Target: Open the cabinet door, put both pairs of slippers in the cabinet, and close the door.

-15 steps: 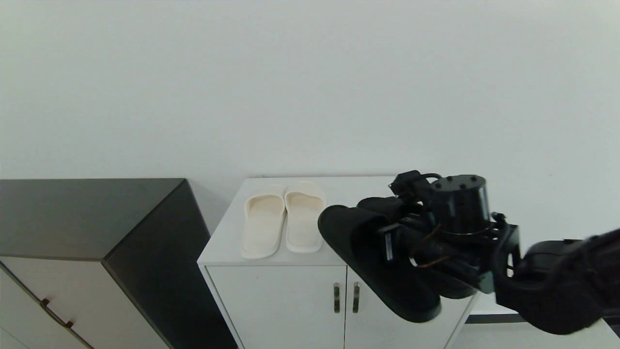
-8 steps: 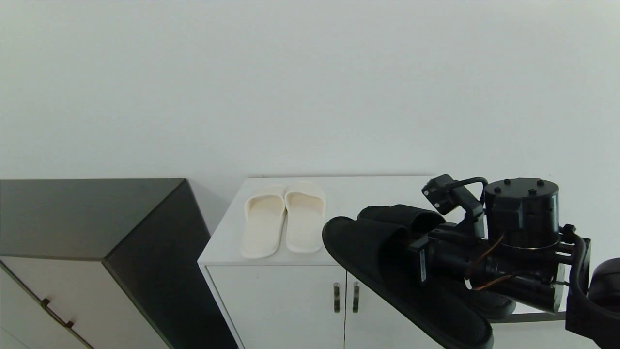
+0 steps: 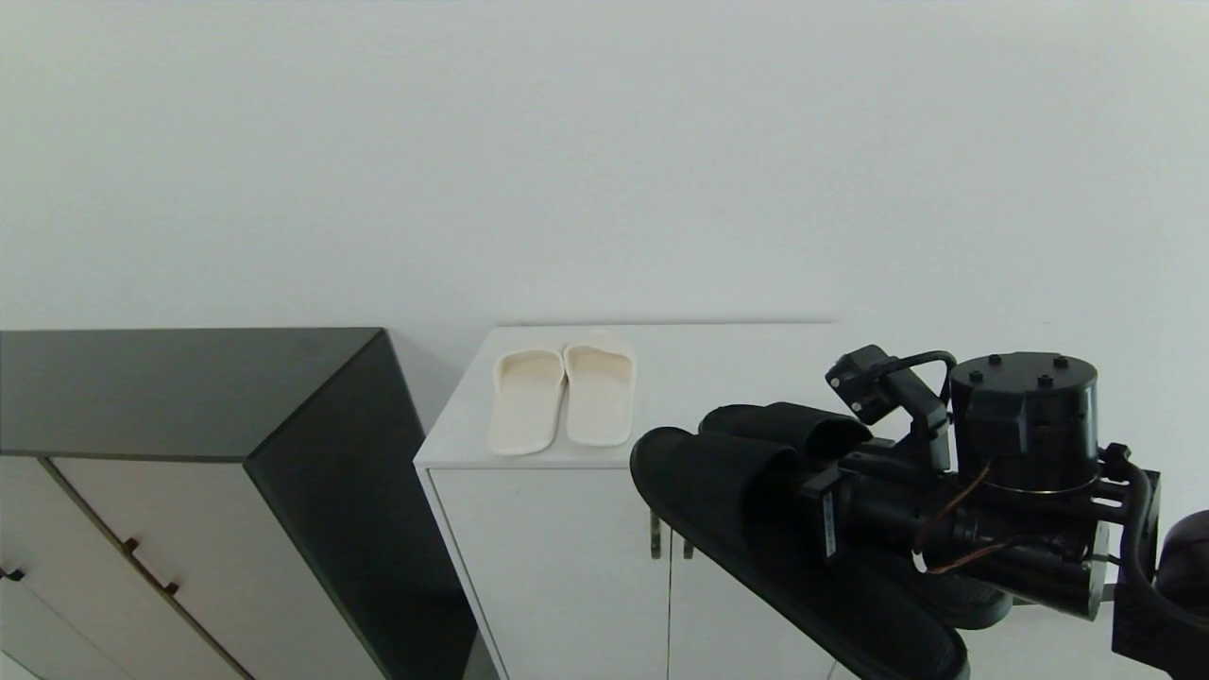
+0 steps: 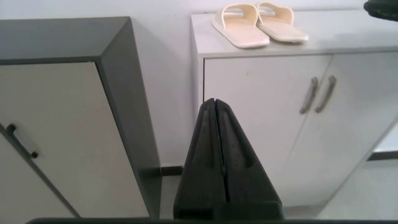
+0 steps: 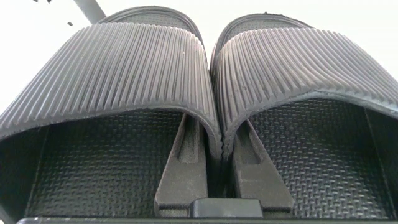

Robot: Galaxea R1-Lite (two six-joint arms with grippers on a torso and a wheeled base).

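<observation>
Head view: the black slippers (image 3: 746, 482) hang in the air just in front of the white cabinet (image 3: 557, 557), across its right door and partly covering the door handles (image 3: 654, 535). Both doors are shut and the cream slippers (image 3: 564, 397) lie on top. Risk: you swing a door into the held pair. Left wrist view: the left gripper (image 4: 214, 107) is pinched closed on nothing, low, facing the cabinet. Spread it before you hook a handle, or it probably skids off. Right wrist view: the right gripper (image 5: 216, 134) clamps the pair by their touching inner strap edges, one finger inside each slipper. It looks like a thin hold, so a knock could twist one loose.
</observation>
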